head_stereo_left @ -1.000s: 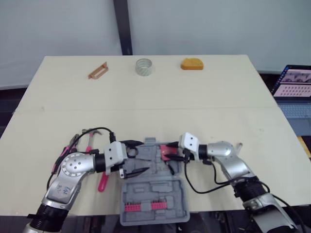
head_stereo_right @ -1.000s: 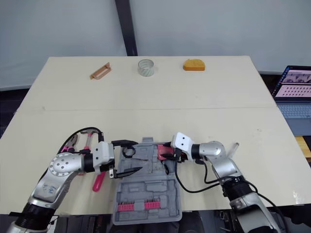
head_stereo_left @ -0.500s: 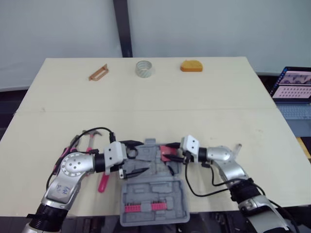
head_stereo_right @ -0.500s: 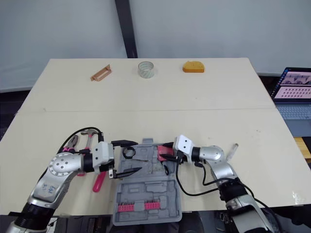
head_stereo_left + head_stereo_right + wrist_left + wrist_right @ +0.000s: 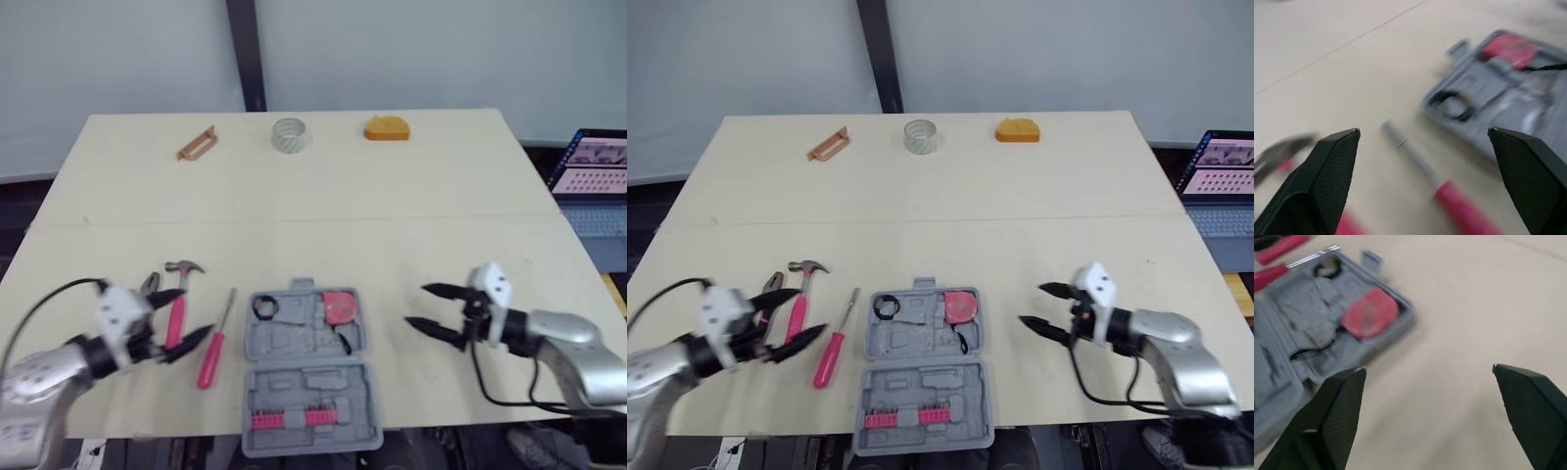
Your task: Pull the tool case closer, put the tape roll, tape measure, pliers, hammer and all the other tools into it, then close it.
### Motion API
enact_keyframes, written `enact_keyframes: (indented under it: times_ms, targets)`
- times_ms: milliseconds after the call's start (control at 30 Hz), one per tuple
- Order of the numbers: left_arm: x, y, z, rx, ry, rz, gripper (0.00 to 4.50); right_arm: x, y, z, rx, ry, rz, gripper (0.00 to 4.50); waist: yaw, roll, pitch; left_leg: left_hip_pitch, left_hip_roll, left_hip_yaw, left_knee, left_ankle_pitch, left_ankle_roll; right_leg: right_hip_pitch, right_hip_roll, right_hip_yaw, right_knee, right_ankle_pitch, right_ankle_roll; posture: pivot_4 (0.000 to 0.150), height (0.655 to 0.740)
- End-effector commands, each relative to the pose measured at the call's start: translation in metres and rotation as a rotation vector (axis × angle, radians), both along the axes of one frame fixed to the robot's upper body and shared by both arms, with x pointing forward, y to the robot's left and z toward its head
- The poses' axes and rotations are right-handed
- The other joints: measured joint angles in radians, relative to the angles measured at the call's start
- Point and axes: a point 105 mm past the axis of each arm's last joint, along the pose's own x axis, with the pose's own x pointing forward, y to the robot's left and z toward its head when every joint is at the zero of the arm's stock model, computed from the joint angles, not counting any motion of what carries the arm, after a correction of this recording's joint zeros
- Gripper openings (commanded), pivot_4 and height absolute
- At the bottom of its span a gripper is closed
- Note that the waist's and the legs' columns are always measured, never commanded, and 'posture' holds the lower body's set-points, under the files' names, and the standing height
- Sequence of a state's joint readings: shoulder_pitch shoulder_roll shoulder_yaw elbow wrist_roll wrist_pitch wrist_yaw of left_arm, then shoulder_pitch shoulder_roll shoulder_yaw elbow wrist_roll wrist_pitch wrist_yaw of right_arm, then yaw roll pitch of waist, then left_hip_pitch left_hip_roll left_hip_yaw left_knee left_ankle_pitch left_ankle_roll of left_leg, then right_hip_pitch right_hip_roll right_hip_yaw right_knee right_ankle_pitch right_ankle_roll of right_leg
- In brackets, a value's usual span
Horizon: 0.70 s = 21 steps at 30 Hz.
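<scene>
Grey plastic tool case [image 5: 313, 384] lies open at the near edge of the desk [image 5: 392, 196], with a red tape measure [image 5: 339, 305] seated in its far half. Both grippers are released and empty: the left gripper [image 5: 196, 311] is by the hammer [image 5: 177, 315], near the pliers [image 5: 149, 284] and screwdriver [image 5: 215, 345]; the right gripper [image 5: 415, 305] is just right of the case. The tape roll [image 5: 290, 134] sits at the far edge. Judged step: loading tools. The next move calls for clenching on the hammer handle.

Cream table [image 5: 392, 215], pale wall [image 5: 118, 49], dark post [image 5: 243, 49], laptop [image 5: 598, 162] alongside.

An open laptop [image 5: 596, 166] sits just beside the pale table [image 5: 411, 196].
</scene>
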State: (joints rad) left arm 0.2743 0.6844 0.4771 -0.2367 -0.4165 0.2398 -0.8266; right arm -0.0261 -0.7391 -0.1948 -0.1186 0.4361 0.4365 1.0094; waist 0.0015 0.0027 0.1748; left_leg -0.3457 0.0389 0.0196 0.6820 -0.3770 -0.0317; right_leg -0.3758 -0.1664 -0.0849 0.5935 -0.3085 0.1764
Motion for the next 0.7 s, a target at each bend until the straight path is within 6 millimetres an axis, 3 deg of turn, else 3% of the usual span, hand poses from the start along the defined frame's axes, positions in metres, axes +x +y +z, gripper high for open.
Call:
enact_keyframes:
  times_ms: [33,67,200,400,533,700]
  targets:
    - [-0.013,0.049,0.018,0.007,-0.072,0.213,4.50,-0.003,-0.041,0.018,0.006,-0.049,-0.168,4.44,0.000,-0.001,0.000,0.000,0.000,0.000,0.000,0.000,0.000,0.000,0.000,0.000,0.000,0.000,0.000,0.150,0.7400]
    - [-0.020,0.067,0.019,0.009,-0.079,0.286,4.50,-0.006,-0.057,0.016,-0.017,-0.045,-0.222,4.44,0.000,-0.001,0.000,0.000,0.000,0.000,0.000,0.000,0.000,0.000,0.000,0.000,0.000,0.000,0.000,0.150,0.7400]
    - [-0.043,0.111,0.016,0.035,-0.066,0.454,4.50,-0.014,-0.093,0.007,-0.049,-0.032,-0.365,4.44,-0.002,-0.001,0.000,0.001,0.000,0.001,-0.001,-0.001,0.000,0.000,0.000,0.000,-0.001,0.000,0.000,0.150,0.7400]
    - [-0.070,0.157,-0.001,0.031,-0.035,0.655,4.50,-0.024,-0.126,-0.013,-0.048,0.008,-0.501,4.44,-0.004,-0.001,0.001,0.002,0.000,0.003,-0.001,-0.001,0.001,0.000,0.000,0.002,-0.001,0.000,-0.001,0.150,0.7400]
    - [-0.077,0.167,-0.005,0.034,-0.032,0.691,4.50,-0.028,-0.139,-0.021,-0.055,0.018,-0.542,4.44,-0.004,-0.002,0.001,0.002,0.000,0.004,-0.002,-0.001,0.001,-0.001,0.000,0.002,-0.001,0.000,-0.001,0.150,0.7400]
    - [-0.074,0.166,-0.010,0.040,-0.029,0.686,4.50,-0.026,-0.141,-0.019,-0.055,0.009,-0.535,4.44,-0.005,-0.002,0.000,0.003,0.001,0.005,-0.002,-0.001,0.001,-0.001,0.000,0.002,0.000,0.001,-0.001,0.150,0.7400]
